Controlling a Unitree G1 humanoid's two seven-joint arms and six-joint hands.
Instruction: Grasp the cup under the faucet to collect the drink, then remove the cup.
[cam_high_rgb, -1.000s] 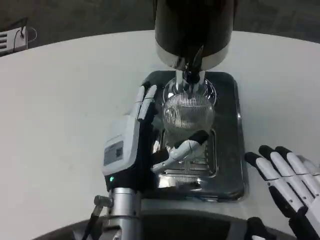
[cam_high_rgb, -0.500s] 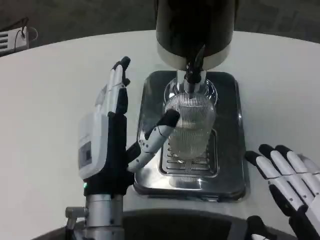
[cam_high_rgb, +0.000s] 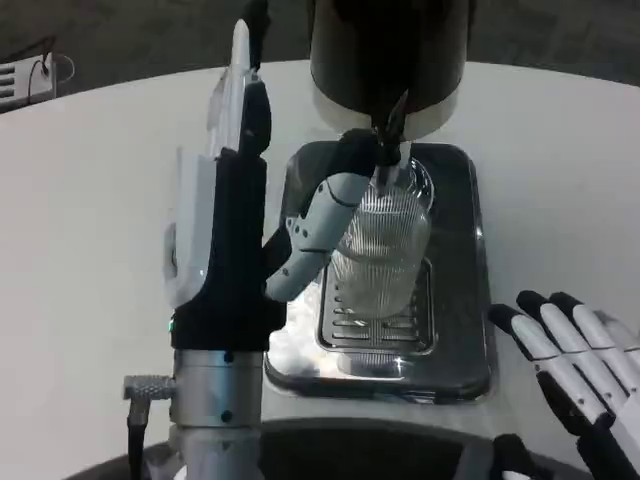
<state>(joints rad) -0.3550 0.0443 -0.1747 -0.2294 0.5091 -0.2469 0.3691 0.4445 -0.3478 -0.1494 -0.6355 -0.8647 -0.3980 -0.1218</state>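
A ribbed clear glass cup (cam_high_rgb: 388, 255) stands upright on the steel drip tray (cam_high_rgb: 462, 330), right under the black faucet (cam_high_rgb: 388, 135) of the dark drink dispenser (cam_high_rgb: 390, 50). My left hand (cam_high_rgb: 225, 230) is raised to the left of the cup with its fingers (cam_high_rgb: 245, 90) stretched straight up. Its thumb (cam_high_rgb: 325, 215) reaches across the cup's upper left side, its tip close to the faucet, and the hand holds nothing. My right hand (cam_high_rgb: 580, 375) is held open above the table, right of the tray's front corner.
The round white table (cam_high_rgb: 90, 220) spreads to the left and right of the tray. A small white object (cam_high_rgb: 25, 80) sits at the far left edge. The dispenser's body overhangs the tray's back.
My left hand let go of the cup, drew back to the left, then rose with fingers straight up and its thumb swinging toward the faucet. The cup and right hand stayed put.
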